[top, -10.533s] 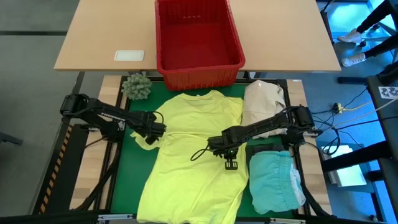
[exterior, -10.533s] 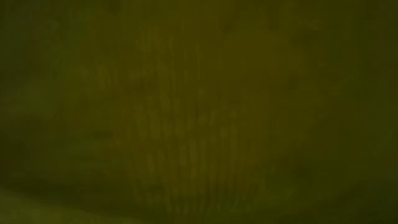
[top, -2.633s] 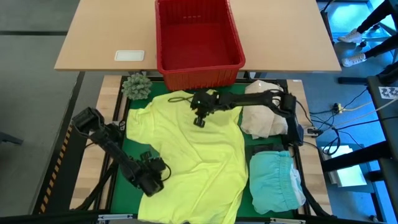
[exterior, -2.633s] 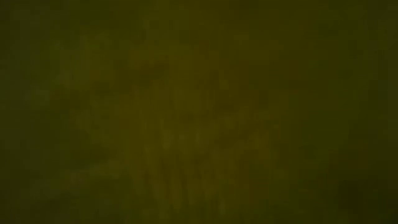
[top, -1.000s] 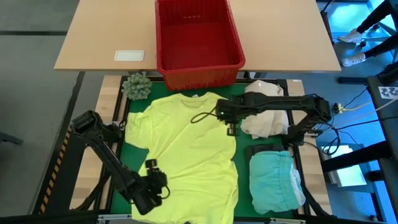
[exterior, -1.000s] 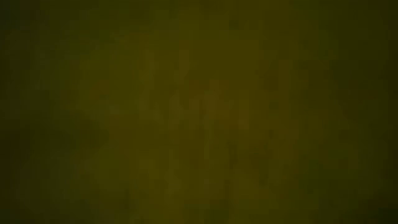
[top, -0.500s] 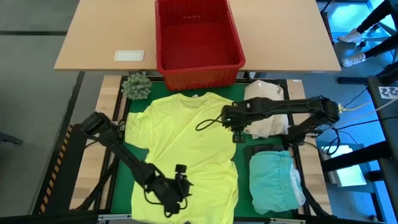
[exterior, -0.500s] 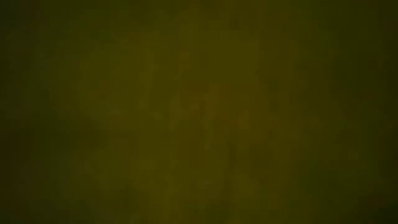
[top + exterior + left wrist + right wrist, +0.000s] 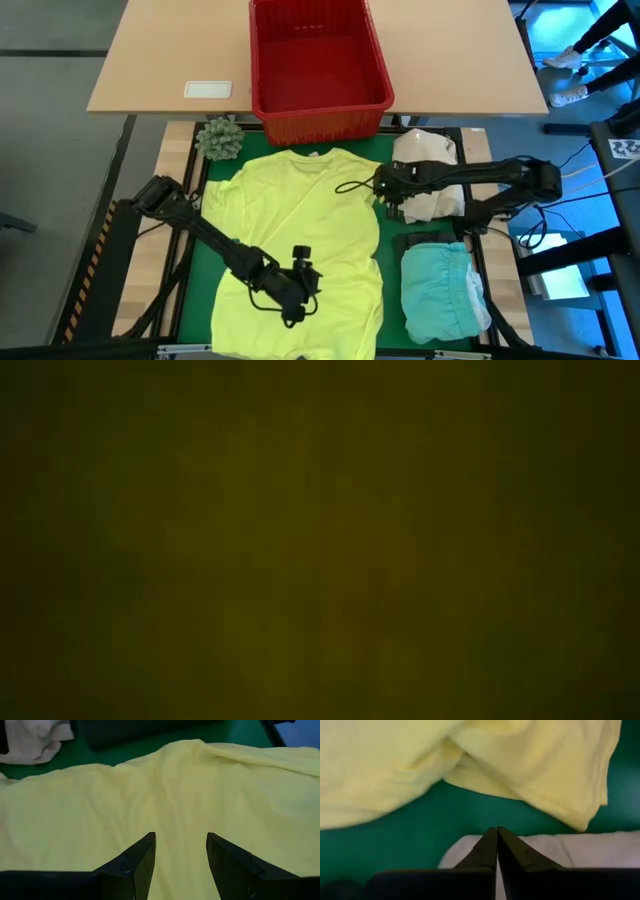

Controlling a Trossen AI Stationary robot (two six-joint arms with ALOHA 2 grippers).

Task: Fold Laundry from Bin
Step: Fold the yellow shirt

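Note:
The laundry in play is a bright yellow shirt (image 9: 300, 220), spread flat on the green mat (image 9: 205, 260) with its collar toward the red bin (image 9: 320, 110). My left gripper (image 9: 300, 292) is open over the shirt's lower body (image 9: 175, 795), with nothing between its fingers. My right gripper (image 9: 392, 210) is shut beside the shirt's right sleeve (image 9: 545, 770), its fingertips (image 9: 492, 840) over the edge of the cream-white bundle (image 9: 570, 850). The low view shows only dim yellow-brown. My right gripper points steeply down with its shut fingertips over the edge of the cream-white bundle (image 9: 470, 845), next to bare mat. Whether they touch the bundle or the mat, I cannot tell.
The cream-white bundle (image 9: 425, 175) lies at the mat's far right. A turquoise garment (image 9: 440, 290) lies at the near right, with a dark one (image 9: 418, 242) under it. A green spiky ball (image 9: 220, 138) sits at the far left. The bin stands on the wooden table.
My left gripper has swept over the shirt's lower part toward the table's right edge, turning as it went, still open. My right gripper has risen and moved off the shirt toward the right, to the cream-white bundle. The shirt has changed shape, its left sleeve now pulled out.

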